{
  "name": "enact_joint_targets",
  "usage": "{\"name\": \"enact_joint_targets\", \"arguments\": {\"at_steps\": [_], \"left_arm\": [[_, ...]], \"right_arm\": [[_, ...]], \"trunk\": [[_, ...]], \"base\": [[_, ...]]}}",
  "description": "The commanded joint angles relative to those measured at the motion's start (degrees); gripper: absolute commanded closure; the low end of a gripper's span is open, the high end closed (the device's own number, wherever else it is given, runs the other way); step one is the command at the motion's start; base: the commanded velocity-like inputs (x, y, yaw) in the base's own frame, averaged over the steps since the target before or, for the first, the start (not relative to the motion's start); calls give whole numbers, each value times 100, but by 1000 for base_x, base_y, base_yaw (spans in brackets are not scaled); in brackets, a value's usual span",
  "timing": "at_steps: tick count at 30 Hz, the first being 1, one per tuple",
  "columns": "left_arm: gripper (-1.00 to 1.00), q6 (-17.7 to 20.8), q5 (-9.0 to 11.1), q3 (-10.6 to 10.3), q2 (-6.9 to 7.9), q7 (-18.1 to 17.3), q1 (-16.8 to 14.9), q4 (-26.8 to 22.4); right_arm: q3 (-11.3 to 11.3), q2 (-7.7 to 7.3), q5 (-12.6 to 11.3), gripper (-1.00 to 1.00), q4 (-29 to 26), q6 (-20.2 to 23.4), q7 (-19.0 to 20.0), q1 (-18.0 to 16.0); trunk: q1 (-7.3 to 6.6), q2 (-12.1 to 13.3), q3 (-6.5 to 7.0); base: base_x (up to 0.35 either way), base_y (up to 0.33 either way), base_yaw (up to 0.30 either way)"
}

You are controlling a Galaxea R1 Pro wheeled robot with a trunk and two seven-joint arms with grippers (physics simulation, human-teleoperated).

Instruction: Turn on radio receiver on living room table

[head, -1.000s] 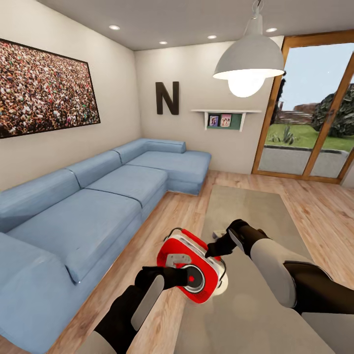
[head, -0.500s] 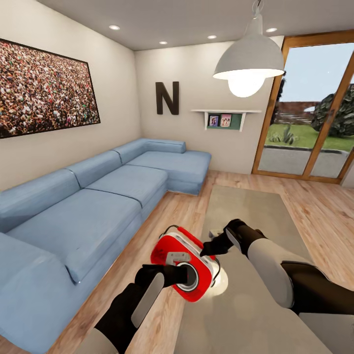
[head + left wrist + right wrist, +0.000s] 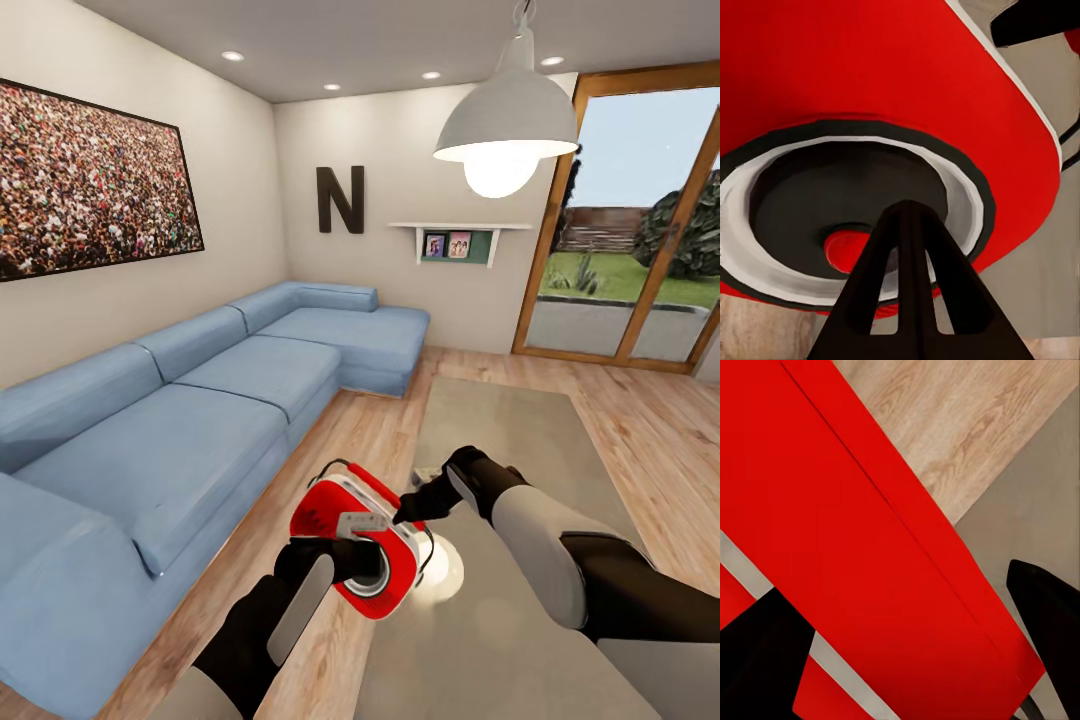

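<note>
Radio receiver (image 3: 355, 540), lower centre of the head view, tilted above the table (image 3: 520, 440) edge: right gripper (image 3: 412, 508) clamps its side to steady it, while left gripper (image 3: 365, 562), fingers together, pokes the front dial (image 3: 855, 217) for the switch.

My head view is bright and evenly lit. The lit pendant lamp (image 3: 507, 125) at one o'clock glows, recessed ceiling spots (image 3: 233, 56) shine, and daylight enters the glass door (image 3: 640, 220) at two o'clock. A white glare patch sits on the glossy worktop (image 3: 520, 620). Straight lines stay straight near the edges. Both wrist views are soft at close range.
</note>
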Motion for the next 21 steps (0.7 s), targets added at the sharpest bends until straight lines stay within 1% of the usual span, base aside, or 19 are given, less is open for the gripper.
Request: {"name": "enact_joint_targets", "arguments": {"at_steps": [1,2,3,6,15,21], "left_arm": [[100,-1,-5,3,0,6,0,9],[100,-2,-13,6,0,18,-1,14],[100,-2,-18,7,0,31,-1,18],[100,-2,-24,12,0,108,1,23],[100,4,-35,42,0,184,-1,79],[100,20,-35,37,0,185,-1,88]], "right_arm": [[-82,0,-89,100,-3,18,99,-2],[-77,-1,-88,100,-3,23,278,-1],[-76,-6,-88,100,-3,26,376,-1],[-74,-28,-87,100,-3,29,507,-2],[-82,-54,-70,100,-24,31,554,-3],[-82,-71,-69,100,-174,31,555,-5]], "trunk": [[0,0,1],[0,0,1],[0,0,1],[0,0,1],[0,0,1],[0,0,1]], "base": [[0,0,0],[0,0,0],[0,0,0],[0,0,0],[0,0,0],[0,0,0]]}}
